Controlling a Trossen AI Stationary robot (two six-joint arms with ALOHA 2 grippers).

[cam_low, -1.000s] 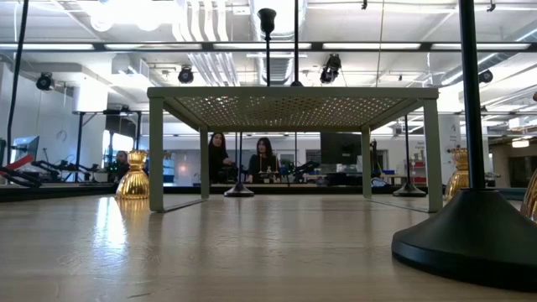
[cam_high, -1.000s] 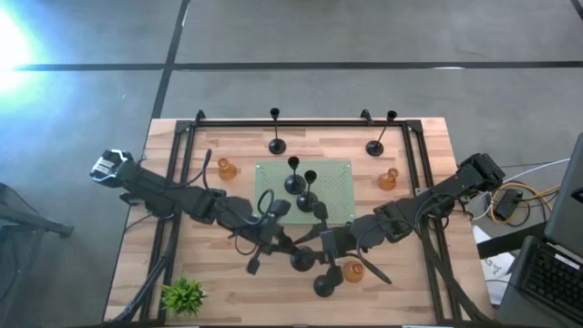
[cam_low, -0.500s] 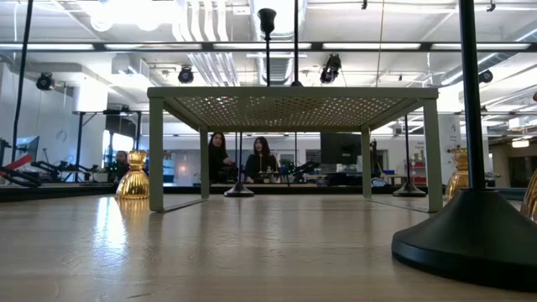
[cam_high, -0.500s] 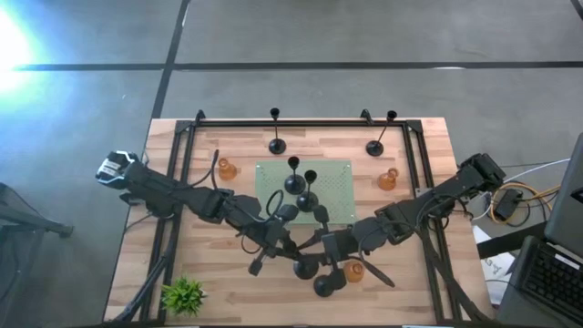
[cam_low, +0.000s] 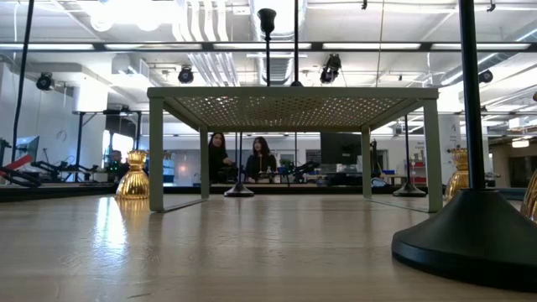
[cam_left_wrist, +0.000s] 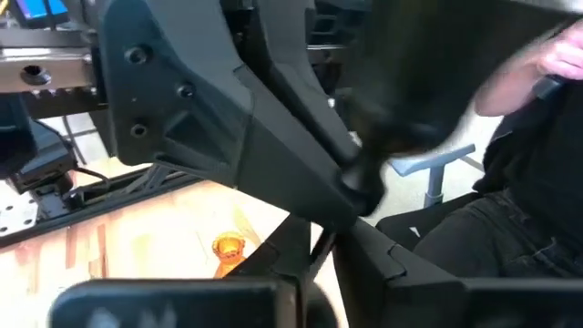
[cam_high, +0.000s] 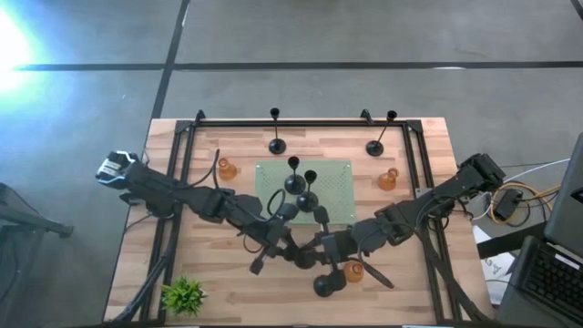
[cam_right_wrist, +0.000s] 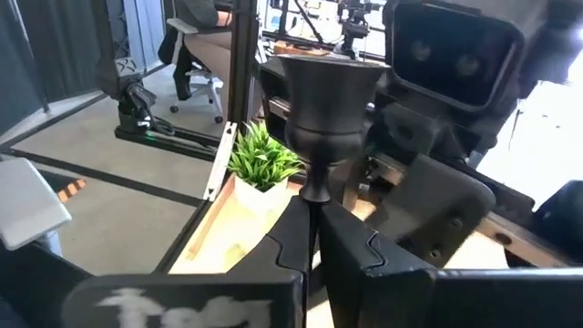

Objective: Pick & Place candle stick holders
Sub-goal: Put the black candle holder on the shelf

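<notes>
We see a wooden tabletop [cam_high: 410,292] in a bright lab. Our right claw [cam_right_wrist: 310,239] pinches a black candle holder's stem [cam_right_wrist: 311,214]; the left claw is slightly open.

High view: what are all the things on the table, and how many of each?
black slim-stemmed candle stick holders: about six, black; two at the back edge, two on the stand, two at the front by the grippers.
squat glass candle stick holders: three, amber-orange; left, right, front.
perforated stand: one, pale green; table centre.
small leafy plant: one, green; front-left corner.
wooden table: one, light brown.
left gripper: black; front centre.
right gripper: black; shut on one black holder's stem.
</notes>
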